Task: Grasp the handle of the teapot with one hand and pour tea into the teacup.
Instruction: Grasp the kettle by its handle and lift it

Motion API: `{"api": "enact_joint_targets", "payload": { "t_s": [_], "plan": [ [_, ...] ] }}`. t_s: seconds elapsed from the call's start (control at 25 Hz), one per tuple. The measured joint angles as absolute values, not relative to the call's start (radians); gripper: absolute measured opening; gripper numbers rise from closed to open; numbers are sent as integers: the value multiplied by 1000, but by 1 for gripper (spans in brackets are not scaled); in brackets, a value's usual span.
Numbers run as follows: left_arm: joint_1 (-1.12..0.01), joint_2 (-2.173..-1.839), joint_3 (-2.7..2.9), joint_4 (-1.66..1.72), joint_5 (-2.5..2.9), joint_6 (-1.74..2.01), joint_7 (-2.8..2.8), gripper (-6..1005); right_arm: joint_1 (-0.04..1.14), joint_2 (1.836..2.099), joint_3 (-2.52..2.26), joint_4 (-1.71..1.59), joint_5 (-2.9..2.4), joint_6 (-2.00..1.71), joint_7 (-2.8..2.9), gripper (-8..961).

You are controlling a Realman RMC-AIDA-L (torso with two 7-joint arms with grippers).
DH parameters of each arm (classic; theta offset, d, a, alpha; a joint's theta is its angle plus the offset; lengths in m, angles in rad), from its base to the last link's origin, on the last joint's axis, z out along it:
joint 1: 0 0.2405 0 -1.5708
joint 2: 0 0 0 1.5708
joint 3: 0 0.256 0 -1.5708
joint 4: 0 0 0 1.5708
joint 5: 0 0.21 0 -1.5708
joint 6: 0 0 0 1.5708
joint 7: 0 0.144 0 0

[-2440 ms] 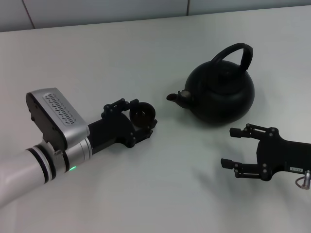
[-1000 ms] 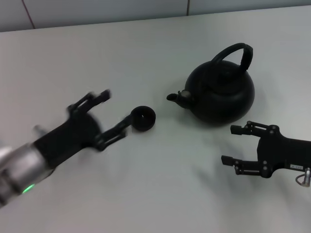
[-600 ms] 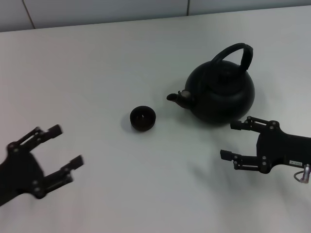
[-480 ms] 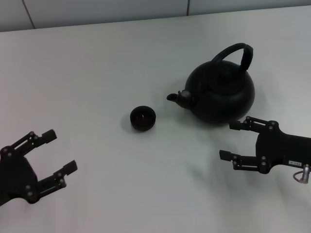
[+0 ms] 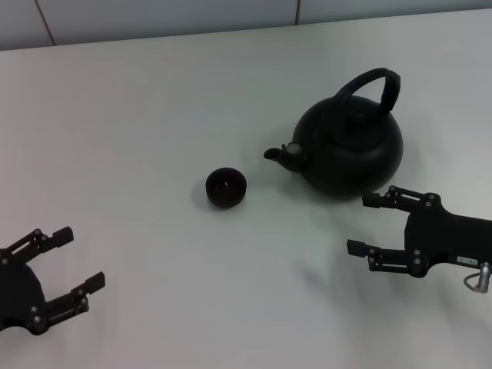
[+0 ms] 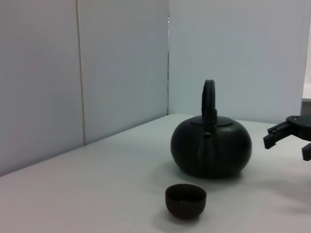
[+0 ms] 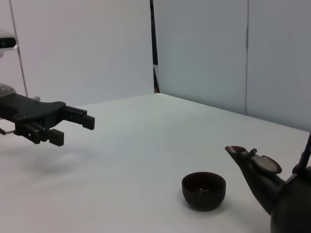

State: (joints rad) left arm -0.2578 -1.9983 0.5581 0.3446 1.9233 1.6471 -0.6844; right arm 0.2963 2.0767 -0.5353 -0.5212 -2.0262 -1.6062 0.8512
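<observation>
Setting: a plain white bench [image 5: 154, 100] backed by pale wall panels.
Right end effector [image 5: 367, 224]: released, fingers spread, low beside the teapot [image 5: 350, 146], just short of its belly.
Left end effector [image 5: 75, 264]: released, well apart at the bench's near left.
Teapot: upright, spout toward the teacup [image 5: 225, 187]; handle [image 5: 374, 82] arched over the lid.
Teacup: near the spout, not touching.
Risk: reaching from this low could shove the belly rather than catch the handle; a nudged teapot could knock the teacup.
Obstructions: nothing lies between the right end effector and the teapot.
</observation>
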Motion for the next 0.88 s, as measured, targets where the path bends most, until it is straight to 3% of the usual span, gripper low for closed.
{"api": "enact_joint_targets", "payload": {
  "t_s": [0.48, 0.88],
  "plan": [
    [-260, -2004, 556, 348, 1940, 1647, -684, 807, 233, 2078, -534, -453, -1849, -1645, 754, 810],
    [-261, -2006, 554, 345, 1940, 1651, -685, 807, 159, 2081, -386, -54, -1433, -1613, 350, 809]
  ]
}}
